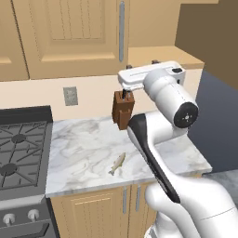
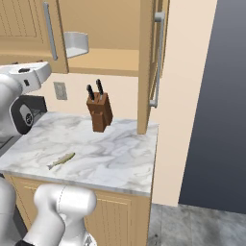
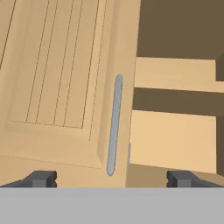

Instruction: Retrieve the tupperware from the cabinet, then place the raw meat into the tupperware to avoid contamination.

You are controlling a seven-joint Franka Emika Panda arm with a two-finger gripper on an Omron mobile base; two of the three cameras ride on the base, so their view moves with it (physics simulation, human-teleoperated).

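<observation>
In front of the cabinet (image 3: 65, 78), whose right door stands swung open, the gripper (image 3: 111, 178) hangs with jaws spread wide and empty, the tupperware (image 2: 76, 44) sits inside on the shelf, and the raw meat (image 1: 117, 163) lies on the marble counter (image 1: 83, 148).

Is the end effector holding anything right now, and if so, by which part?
Nothing is held. The end effector is open in front of the cabinet, fingertips spread either side of the closed door's handle.
</observation>
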